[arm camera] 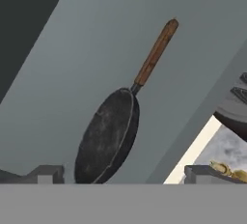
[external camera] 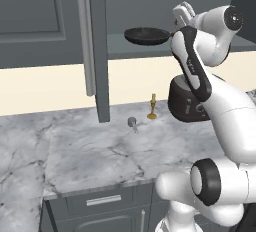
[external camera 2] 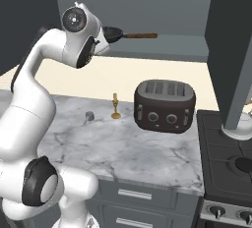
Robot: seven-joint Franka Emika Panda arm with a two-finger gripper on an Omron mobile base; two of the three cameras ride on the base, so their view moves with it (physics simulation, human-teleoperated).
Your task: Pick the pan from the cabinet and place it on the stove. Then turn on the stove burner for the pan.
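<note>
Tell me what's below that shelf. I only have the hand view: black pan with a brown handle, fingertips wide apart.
Observer: A dark four-slot toaster stands on the marble counter, below the cabinet shelf.
Operator: Where's the stove?
Observer: The stove adjoins the counter just right of the toaster, with knobs along its front edge.
Operator: Which way does the handle point in the room?
Observer: In the right base view the pan has its handle pointing right, toward the stove side.
</note>
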